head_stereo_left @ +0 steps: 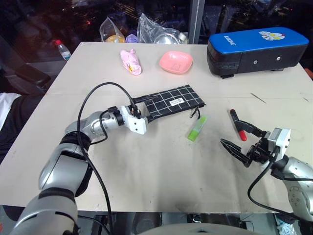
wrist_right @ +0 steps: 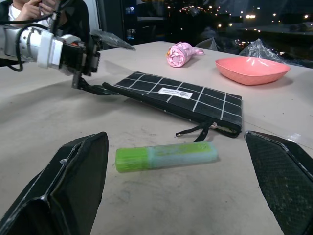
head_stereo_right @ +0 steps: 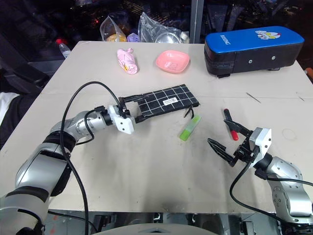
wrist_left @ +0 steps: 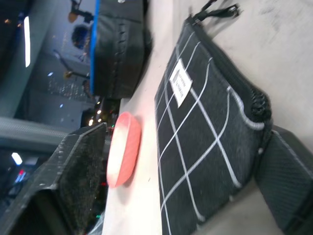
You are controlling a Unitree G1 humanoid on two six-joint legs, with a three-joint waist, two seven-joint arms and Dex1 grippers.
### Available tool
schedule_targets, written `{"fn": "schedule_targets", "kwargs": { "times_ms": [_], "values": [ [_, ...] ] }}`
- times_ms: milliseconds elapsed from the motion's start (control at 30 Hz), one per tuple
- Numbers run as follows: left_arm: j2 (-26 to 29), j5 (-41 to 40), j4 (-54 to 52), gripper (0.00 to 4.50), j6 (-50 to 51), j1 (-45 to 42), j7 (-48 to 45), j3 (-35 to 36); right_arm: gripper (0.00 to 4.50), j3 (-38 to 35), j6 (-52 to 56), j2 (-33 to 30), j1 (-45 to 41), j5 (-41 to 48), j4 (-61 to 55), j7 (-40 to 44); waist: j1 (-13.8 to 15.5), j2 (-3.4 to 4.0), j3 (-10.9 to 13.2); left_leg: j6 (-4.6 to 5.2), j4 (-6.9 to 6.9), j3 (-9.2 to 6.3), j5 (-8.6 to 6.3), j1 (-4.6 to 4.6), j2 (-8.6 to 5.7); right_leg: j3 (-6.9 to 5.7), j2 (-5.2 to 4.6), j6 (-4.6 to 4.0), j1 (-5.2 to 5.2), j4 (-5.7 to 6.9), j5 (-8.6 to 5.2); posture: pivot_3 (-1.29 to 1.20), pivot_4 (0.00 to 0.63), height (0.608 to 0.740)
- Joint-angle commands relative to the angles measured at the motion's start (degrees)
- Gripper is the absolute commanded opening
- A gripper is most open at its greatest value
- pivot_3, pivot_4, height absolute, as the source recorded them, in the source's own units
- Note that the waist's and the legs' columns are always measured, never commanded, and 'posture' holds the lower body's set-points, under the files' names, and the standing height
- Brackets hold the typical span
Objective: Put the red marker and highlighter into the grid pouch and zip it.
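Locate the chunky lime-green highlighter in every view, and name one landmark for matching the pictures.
Left eye view: chunky lime-green highlighter, centre-right on the table.
Right eye view: highlighter, just right of centre.
Left wrist view: not in it.
Right wrist view: highlighter, lower centre, between the tool's fingers.
Shared landmark: flat black grid-lined fabric pouch, beside it.

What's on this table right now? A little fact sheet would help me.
grid pouch: flat, mid-table, zipper cord at its right end
left tool: fingers either side of the pouch's left end
highlighter: loose, beside the cord
red marker: loose, further right
right tool: open, holding nothing
far edge: pink bowl, blue-topped case
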Motion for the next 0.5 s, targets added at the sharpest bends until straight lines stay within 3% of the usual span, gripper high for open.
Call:
{"fn": "schedule_targets", "kwargs": {
  "times_ms": [33,167,200,500],
  "values": [
    [-1.0,-0.3,1.1,2.01,0.5,-2.3,0.8,-1.3,4.50,-1.1,-1.1,0.4,-0.2,0.3,-1.5,-0.7,0.0,0.00,0.0,0.00,0.00,0.00,0.00,0.00,0.00,0.00,0.00,0.00,0.00,0.00,0.00,0.00,0.150,0.686],
    [-2.0,0.2,2.0,0.25,1.5,-3.4,1.7,-2.6,4.50,-1.1,-1.1,0.5,0.0,0.2,-2.1,-1.3,0.0,-0.01,0.0,-0.02,0.01,0.01,0.01,0.00,0.00,0.00,0.00,0.00,0.00,0.01,0.00,0.00,0.150,0.686],
    [-2.2,0.2,2.3,0.07,1.7,-3.7,2.0,-3.0,4.50,-1.0,-1.1,0.5,0.2,0.2,-2.2,-1.5,0.0,-0.01,0.0,-0.02,0.01,0.00,0.01,0.00,0.00,0.00,0.00,0.00,0.00,0.02,0.00,0.00,0.150,0.686],
    [-3.4,-3.0,3.5,0.07,3.5,-3.9,2.2,-2.7,4.50,2.0,1.7,1.5,-0.1,-2.4,-6.0,-6.3,0.0,-0.02,0.0,-0.04,0.03,0.00,0.02,0.00,0.00,0.01,-0.01,0.00,-0.01,0.04,0.00,0.00,0.150,0.686]
  ]
}}
